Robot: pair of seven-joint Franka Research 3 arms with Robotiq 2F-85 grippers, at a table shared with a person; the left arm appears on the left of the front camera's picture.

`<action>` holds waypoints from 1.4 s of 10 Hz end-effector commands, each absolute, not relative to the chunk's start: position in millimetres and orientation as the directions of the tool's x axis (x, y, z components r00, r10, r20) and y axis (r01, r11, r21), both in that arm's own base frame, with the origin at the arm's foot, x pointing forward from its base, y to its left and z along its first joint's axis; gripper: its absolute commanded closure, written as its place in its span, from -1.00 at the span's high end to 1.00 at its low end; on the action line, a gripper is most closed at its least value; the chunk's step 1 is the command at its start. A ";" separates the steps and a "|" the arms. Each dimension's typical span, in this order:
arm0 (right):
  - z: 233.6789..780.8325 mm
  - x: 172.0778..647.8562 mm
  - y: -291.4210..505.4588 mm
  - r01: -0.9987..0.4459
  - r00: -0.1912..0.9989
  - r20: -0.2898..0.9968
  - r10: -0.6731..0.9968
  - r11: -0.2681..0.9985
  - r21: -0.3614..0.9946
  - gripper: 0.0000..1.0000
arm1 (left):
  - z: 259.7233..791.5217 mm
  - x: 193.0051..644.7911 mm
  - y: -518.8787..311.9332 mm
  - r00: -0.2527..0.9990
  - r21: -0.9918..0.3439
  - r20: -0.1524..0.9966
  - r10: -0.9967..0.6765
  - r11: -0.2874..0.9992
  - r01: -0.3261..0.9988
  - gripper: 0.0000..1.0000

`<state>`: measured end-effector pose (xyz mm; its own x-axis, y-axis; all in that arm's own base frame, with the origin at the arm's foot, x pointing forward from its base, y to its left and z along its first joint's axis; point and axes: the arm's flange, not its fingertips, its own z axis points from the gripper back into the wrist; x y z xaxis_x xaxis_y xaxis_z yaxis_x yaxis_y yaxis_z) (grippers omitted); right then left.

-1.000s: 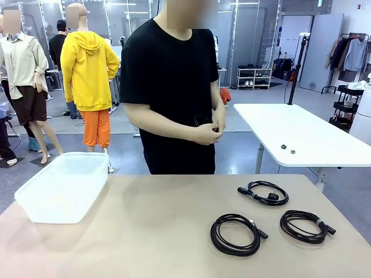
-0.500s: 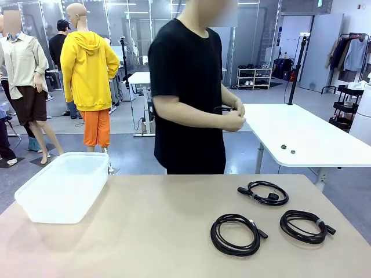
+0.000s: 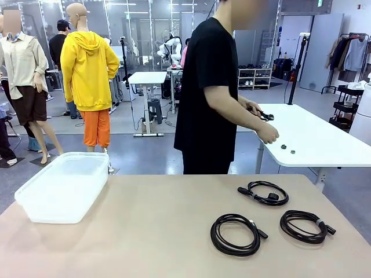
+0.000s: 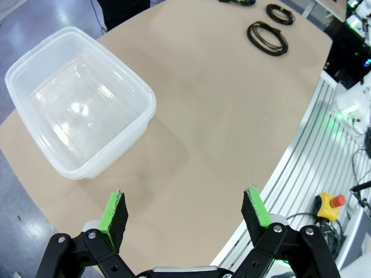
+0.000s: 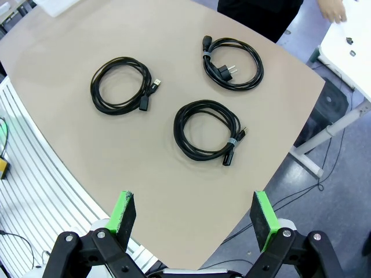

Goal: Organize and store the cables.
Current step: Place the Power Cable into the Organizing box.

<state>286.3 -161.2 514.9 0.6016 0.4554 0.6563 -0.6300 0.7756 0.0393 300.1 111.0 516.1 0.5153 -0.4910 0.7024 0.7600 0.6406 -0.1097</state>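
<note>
1. Cables (image 3: 214, 234) are the concern: three thin black cords, each wound into a round coil, are laid flat on the beige counter (image 3: 162, 220) ahead of the right gripper (image 5: 191, 200), none touching another.
2. The tied coil (image 5: 232, 141) is found nearest ahead of that gripper. The coil with the two-pin plug (image 5: 258, 65) lies farther beyond it, and the coil with the small flat plug (image 5: 95, 87) is set off towards the left gripper (image 4: 184, 200).
3. Both grippers are spread wide, with nothing pinched, and are held well above the counter.
4. A clear rectangular plastic tub (image 4: 116, 145) is placed just ahead of the left gripper, well apart from the coils, and is seen to be empty. It is judged to be the store, so a carry across the counter is likely called for.
5. The winding and ties are presumably meant to let each coil be pinched across its strands and lifted as one piece.
6. Nothing is stored yet. Beyond both grippers, a person's hand (image 3: 268, 134) is held over a white table (image 3: 313, 139).
</note>
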 end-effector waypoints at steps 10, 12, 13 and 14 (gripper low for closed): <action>514.4 493.5 19.3 -0.614 0.773 0.248 0.583 0.786 0.067 1.00 | 514.9 300.4 111.7 0.505 -0.111 0.708 -0.494 0.629 0.770 1.00; 486.4 521.0 44.0 -0.610 0.776 0.204 0.596 0.792 0.008 1.00 | 514.9 300.4 111.7 0.505 -0.111 0.708 -0.494 0.629 0.770 1.00; 472.0 533.5 51.4 -0.606 0.780 0.192 0.595 0.795 -0.003 1.00 | 514.9 300.4 111.7 0.505 -0.111 0.708 -0.494 0.629 0.770 1.00; 457.5 545.5 60.1 -0.604 0.780 0.193 0.596 0.797 -0.021 1.00 | 514.9 300.4 111.7 0.505 -0.111 0.708 -0.494 0.629 0.770 1.00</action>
